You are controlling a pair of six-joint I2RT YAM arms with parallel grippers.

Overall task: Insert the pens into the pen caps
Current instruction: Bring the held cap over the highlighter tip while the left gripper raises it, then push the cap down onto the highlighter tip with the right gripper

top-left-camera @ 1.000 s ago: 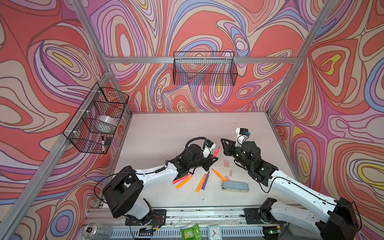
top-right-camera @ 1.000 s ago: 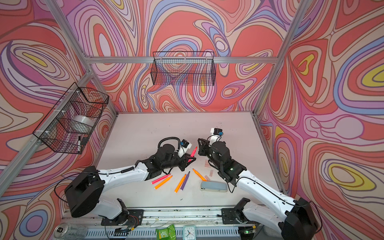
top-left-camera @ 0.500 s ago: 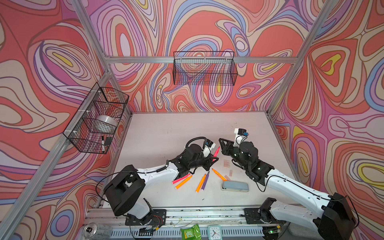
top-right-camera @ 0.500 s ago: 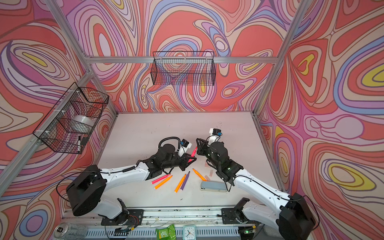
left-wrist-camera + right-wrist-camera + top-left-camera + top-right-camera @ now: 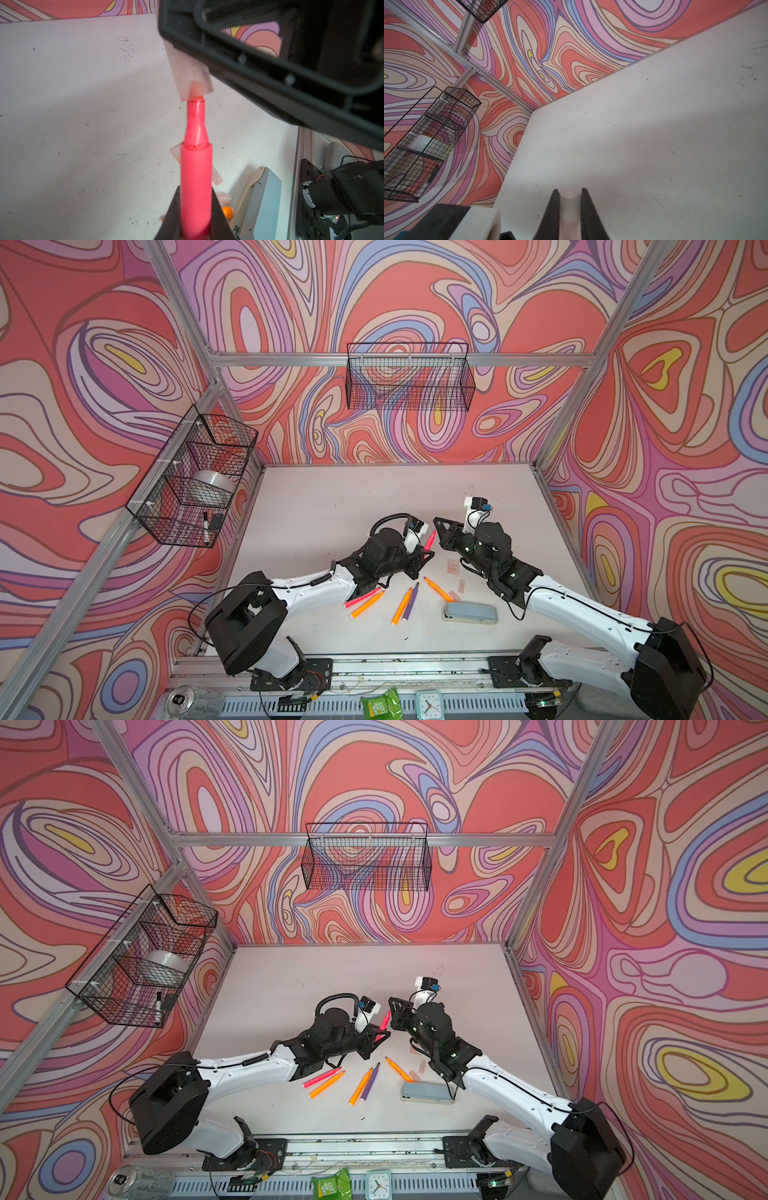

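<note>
Neon pink pen point(image 5: 196, 176) was clamped in the left gripper point(image 5: 195, 220), jaws closed on the barrel. A pen cap point(image 5: 191, 76) was pinched betw. the closed jaws of the right gripper point(image 5: 569, 209). Both were held above the table point(image 5: 332, 510), tip just inside the cap mouth, cap tilted vs. the pen axis. If pushed w/o re-alignment, the rim could be jammed on the pen's shoulder, the cap twisted out of its grip, or the pen slid back thru the jaws.

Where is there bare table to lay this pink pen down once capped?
Bare: the far table up to the back wall, and the near strip between the stapler and front rail. Crowded: just behind that strip, where loose pens and caps lie.
</note>
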